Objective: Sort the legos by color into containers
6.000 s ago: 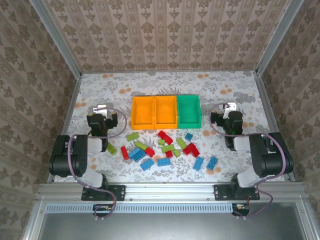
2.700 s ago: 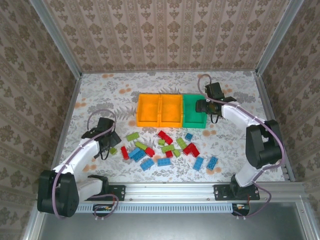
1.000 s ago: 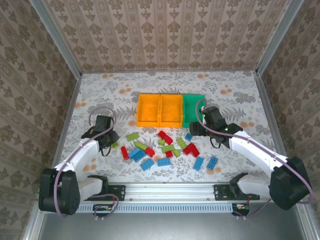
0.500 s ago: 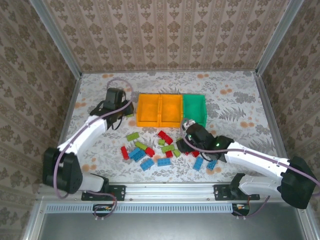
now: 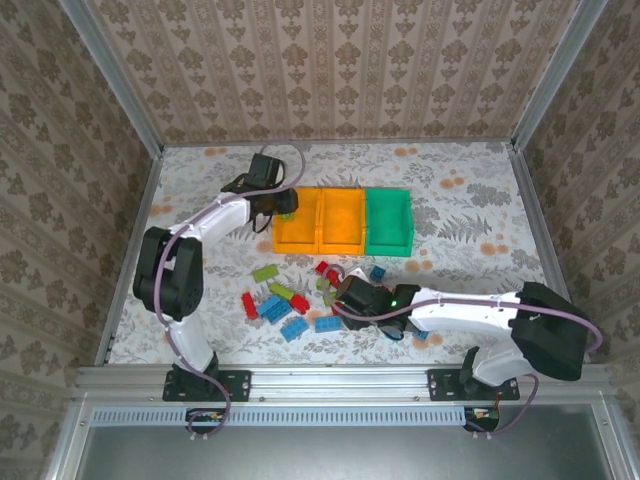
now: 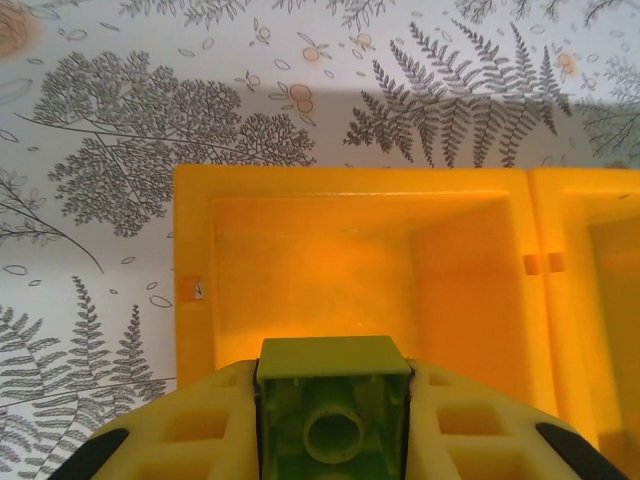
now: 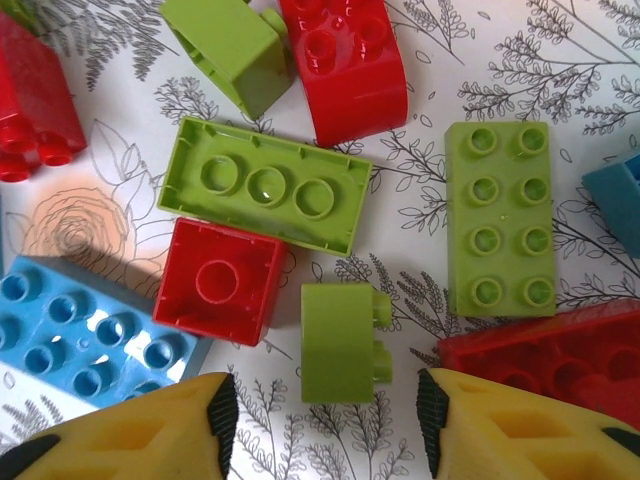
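My left pincer (image 6: 333, 445) is clamped on a lime green brick (image 6: 333, 372), its pads pressed flat against two opposite walls and the hollow underside facing the wrist camera. It hangs over the left orange bin (image 6: 190, 260), the end one of the joined row of containers (image 5: 338, 222) on the counter (image 5: 200, 180).

My right pincer (image 7: 326, 415) is low over the loose legos (image 5: 300, 300), jaws apart on either side of a small lime brick (image 7: 338, 342) and not touching it. That brick lies on its side, studs pointing toward one pad. A red square brick (image 7: 218, 282) sits just beside it and a long lime brick (image 7: 265, 197) is close above.

I judge these pieces light, rigid and glossy, so they won't crush but can skid or twist. Smooth opposite walls make the best hold. With studs under one pad, I'd expect the small one to roll unless I close gently and squarely.
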You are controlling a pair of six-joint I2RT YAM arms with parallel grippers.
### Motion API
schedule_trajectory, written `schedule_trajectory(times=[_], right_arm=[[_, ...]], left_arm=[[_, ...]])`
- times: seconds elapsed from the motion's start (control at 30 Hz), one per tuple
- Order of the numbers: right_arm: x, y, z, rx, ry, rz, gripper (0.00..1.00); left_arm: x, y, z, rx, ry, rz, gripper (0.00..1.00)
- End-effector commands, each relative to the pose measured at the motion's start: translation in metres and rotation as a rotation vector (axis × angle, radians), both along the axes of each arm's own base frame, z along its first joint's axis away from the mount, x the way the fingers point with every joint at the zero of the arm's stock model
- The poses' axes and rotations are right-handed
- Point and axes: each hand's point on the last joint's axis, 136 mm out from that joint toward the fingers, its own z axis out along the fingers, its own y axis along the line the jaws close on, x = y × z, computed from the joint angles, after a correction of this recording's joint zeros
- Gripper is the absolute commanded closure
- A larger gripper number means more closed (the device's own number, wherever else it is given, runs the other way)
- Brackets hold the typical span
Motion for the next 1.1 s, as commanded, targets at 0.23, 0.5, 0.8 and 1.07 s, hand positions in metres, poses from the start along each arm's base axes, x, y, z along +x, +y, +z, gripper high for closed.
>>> schedule_trajectory(times=[0.23, 0.5, 0.8, 1.07], right_arm=[[0.007, -0.006, -0.006, -0.078, -0.003, -0.058, 0.52], [0.008, -0.005, -0.019, -0.122, 0.02, -0.061, 0.58], [0.011, -0.006, -0.017, -0.137, 0.016, -0.073, 0.71], [0.017, -0.004, 0.024, -0.065, -0.059, -0.076, 0.79]], left_arm=[[0.0, -0.014, 0.001, -0.012, 0.009, -0.032, 0.62], [-0.013, -0.028, 0.006, -0.027, 0.003, -0.059, 0.47], [-0.024, -0.018, 0.017, -0.021, -0.021, -0.04, 0.37], [-0.039, 0.002, 0.027, 0.017, -0.053, -0.005, 0.34]])
